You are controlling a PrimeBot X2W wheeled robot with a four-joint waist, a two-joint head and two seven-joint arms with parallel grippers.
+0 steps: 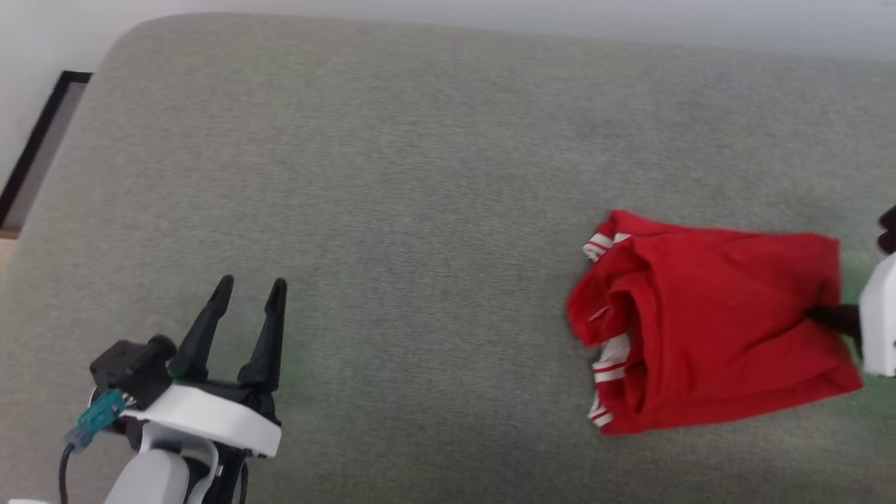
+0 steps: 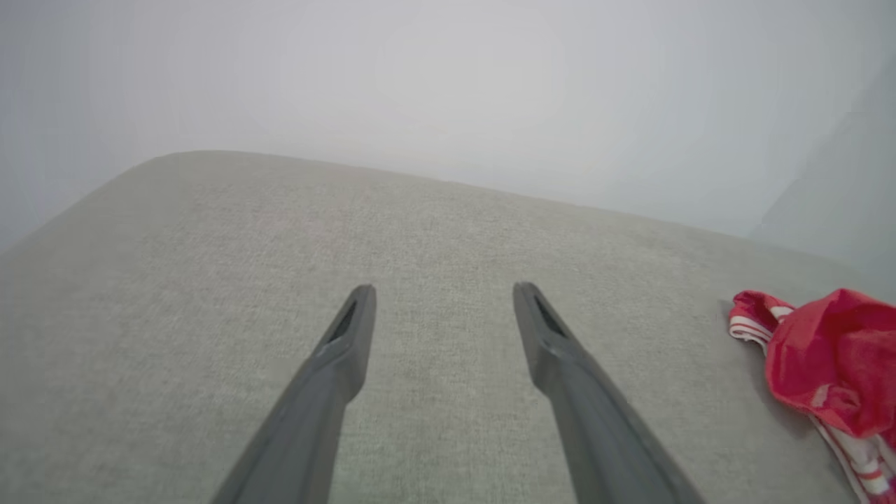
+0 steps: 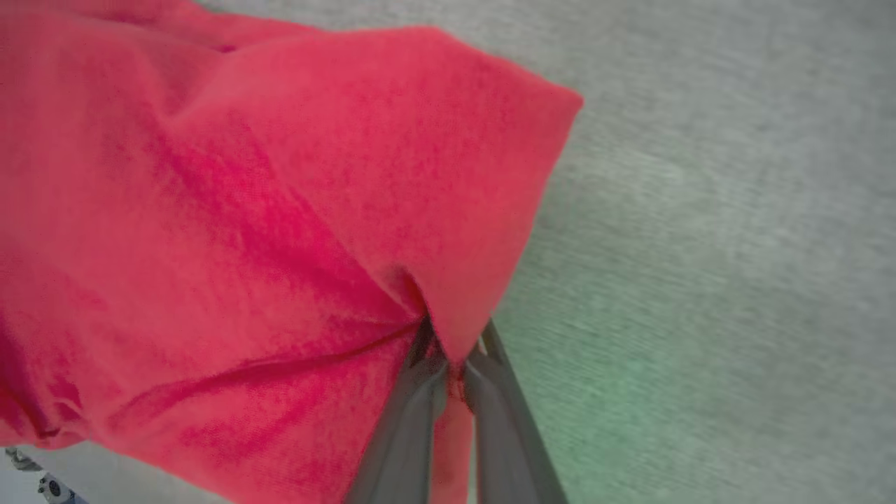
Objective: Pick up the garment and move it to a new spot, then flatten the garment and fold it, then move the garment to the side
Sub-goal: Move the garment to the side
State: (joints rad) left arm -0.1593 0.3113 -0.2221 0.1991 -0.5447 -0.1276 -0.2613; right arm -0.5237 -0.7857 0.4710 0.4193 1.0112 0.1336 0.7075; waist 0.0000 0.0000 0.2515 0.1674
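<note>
The garment (image 1: 707, 318) is a folded red bundle with white-striped trim showing at its left edge, lying at the right of the grey cushion. My right gripper (image 1: 826, 316) comes in from the right edge and is shut on the garment's right side. In the right wrist view the two fingers pinch a fold of the red garment (image 3: 280, 231) at the right gripper (image 3: 448, 350). My left gripper (image 1: 248, 287) stands open at the lower left, far from the cloth, with nothing between its fingers. The left wrist view shows the left gripper (image 2: 441, 294) open over bare cushion, the garment (image 2: 833, 364) at its right edge.
The grey upholstered cushion (image 1: 392, 182) spans the head view, with a rounded corner at the top left. A dark-framed panel (image 1: 42, 140) leans beyond that corner. A pale wall (image 2: 448, 84) lies past the far edge.
</note>
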